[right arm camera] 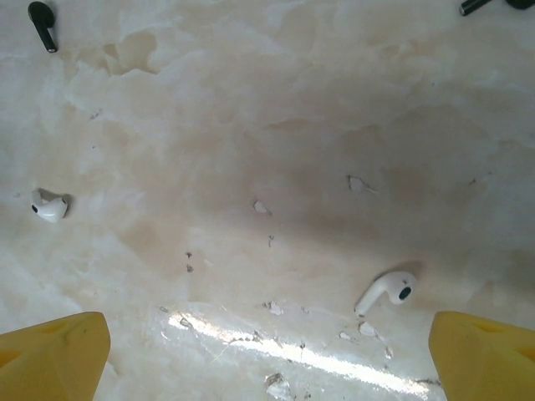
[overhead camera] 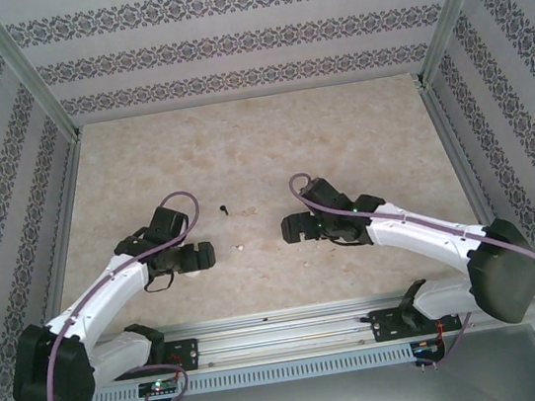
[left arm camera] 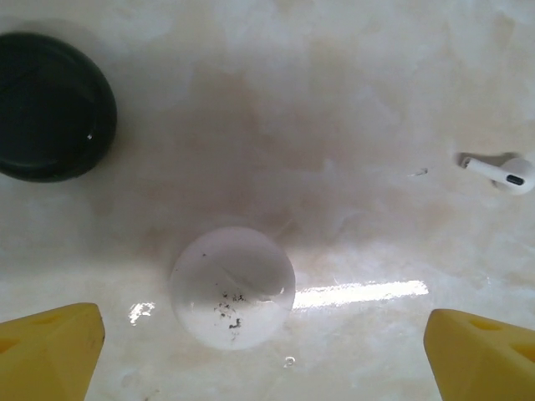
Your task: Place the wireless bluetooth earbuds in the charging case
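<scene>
Both sets of jaws stand spread wide, holding nothing. Your right gripper (right arm camera: 267, 359) looks down on a white bud (right arm camera: 386, 291) at lower right, close ahead, stem slanting down-left; another white bud (right arm camera: 50, 205) lies at mid-left, a black bud (right arm camera: 42, 25) at upper left. Your left gripper (left arm camera: 263, 359) faces a round white case (left arm camera: 232, 286) at lower centre, a black case (left arm camera: 50, 104) at upper left. Your right arm (overhead camera: 432, 232) seems nearer the buds; the table (overhead camera: 338, 131) leaves open room all round.
</scene>
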Motion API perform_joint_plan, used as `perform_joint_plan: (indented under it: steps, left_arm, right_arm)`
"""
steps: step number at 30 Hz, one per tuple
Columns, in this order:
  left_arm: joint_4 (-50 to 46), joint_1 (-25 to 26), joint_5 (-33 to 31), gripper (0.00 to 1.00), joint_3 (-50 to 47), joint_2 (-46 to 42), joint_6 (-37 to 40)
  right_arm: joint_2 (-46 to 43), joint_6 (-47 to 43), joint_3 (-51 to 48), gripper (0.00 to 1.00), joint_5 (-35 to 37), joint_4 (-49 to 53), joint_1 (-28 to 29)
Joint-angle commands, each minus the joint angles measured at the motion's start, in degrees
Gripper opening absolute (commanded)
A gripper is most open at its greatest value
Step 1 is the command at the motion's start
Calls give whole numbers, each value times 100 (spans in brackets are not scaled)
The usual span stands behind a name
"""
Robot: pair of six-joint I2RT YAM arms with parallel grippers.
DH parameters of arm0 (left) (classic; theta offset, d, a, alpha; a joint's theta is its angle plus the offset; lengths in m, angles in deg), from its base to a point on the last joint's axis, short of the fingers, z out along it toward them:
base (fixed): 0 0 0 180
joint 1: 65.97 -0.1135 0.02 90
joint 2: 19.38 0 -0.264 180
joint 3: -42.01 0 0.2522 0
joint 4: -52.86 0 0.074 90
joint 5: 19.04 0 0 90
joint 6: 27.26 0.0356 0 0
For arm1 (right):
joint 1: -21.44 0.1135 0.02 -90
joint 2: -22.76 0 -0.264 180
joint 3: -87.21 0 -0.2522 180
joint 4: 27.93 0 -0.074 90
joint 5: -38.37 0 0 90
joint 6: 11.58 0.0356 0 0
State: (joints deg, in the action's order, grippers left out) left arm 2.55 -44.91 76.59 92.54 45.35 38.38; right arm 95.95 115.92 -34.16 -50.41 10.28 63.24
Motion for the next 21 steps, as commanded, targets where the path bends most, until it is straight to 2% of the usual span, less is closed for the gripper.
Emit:
perform_joint_plan:
  steps: [1,5,9,13,17,21]
  left_arm:
    - [505,58,89,93,-195,191,34]
    - [707,65,230,83,-270,580,-98]
    - [1039,126,241,78,-542,755,-321]
    - [1181,222,318,69,-653,856,-579]
    - [1378,341,477,56,-695,911,-1024]
    - [1599,553,458,50,-730,954,-1437]
  right_arm:
    - [-446,266,-255,98,110,211,47]
    - [-869,243,-502,98,394,293,39]
    - [-1195,225,-598,98,611,385,38]
    - [-1432,358,-714,98,731,368,21]
    - [-1497,447,-781,98,744,318,-10]
    - [-1384,500,-760,98,685,282,-40]
